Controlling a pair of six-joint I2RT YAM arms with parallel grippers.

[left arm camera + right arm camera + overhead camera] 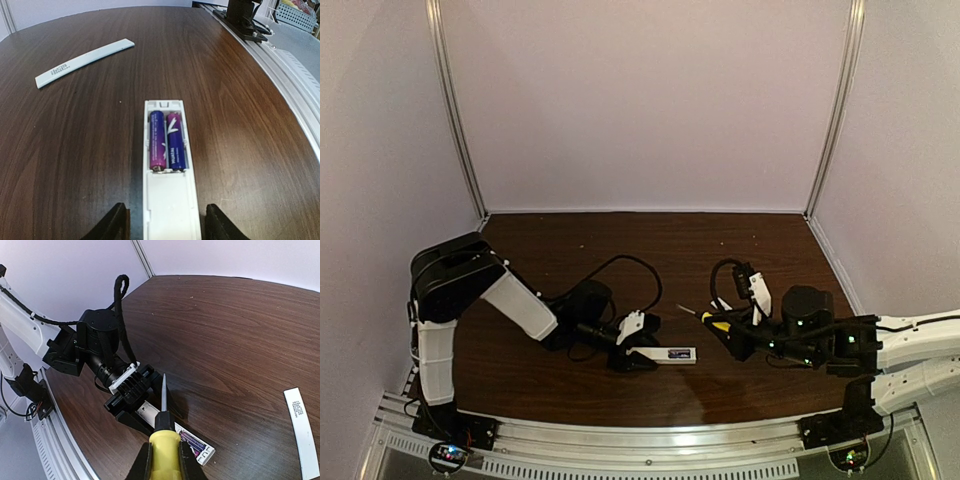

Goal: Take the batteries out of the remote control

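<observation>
The white remote control [170, 200] lies on the dark wooden table, with its battery bay open and facing up. Two purple-blue batteries [168, 141] sit side by side in the bay; they also show in the right wrist view [193, 443]. My left gripper [165, 222] is open, its fingers straddling the remote's closed end with a gap on each side. In the top view the left gripper [636, 348] is at the left end of the remote [672, 354]. My right gripper [164, 460] is shut on the yellow-handled screwdriver [164, 439], whose tip hovers above the remote.
The flat white cover strip [85, 62] lies loose on the table beyond the remote and also shows in the right wrist view [302, 432]. A metal rail [620, 438] runs along the near table edge. White walls enclose the back and sides.
</observation>
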